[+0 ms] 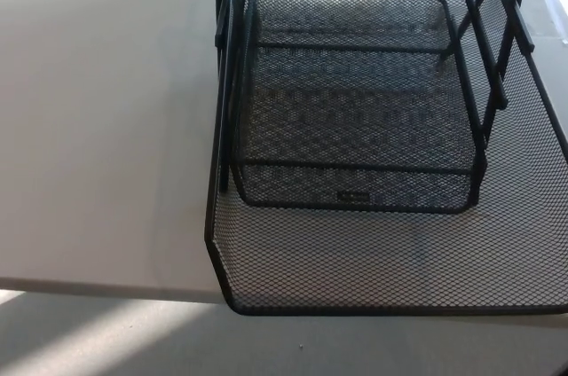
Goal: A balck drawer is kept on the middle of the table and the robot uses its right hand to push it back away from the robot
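Drawer (355,119): black wire mesh, sitting inside a larger mesh frame, toward the right half of the view rather than dead centre.
Frame (390,261): wide mesh shelf below the drawer, its front lip hanging past the near edge of the table; upright black bars rising at the back left and right, apparently rails to carry and guide the drawer.
Drawer position: front wall with a small label plate (353,196) well short of the frame's front lip; hard to tell from above whether slid out part-way or already seated.
Table (106,128): pale, bare on the left, sunlight falling across its far corner and across the floor (106,340) below.
Left hand: not in view.
Right hand: not in view, so no telling whether fingers are apart or together.
Step in hand: likely the very start, push not yet begun, nothing touching the drawer.
Next move, as a guess: right hand brought in from the right to the front wall, pressed flat and pushed straight back along the rails.
Risk: whole frame sliding on the smooth table instead of the drawer alone, given the overhang.
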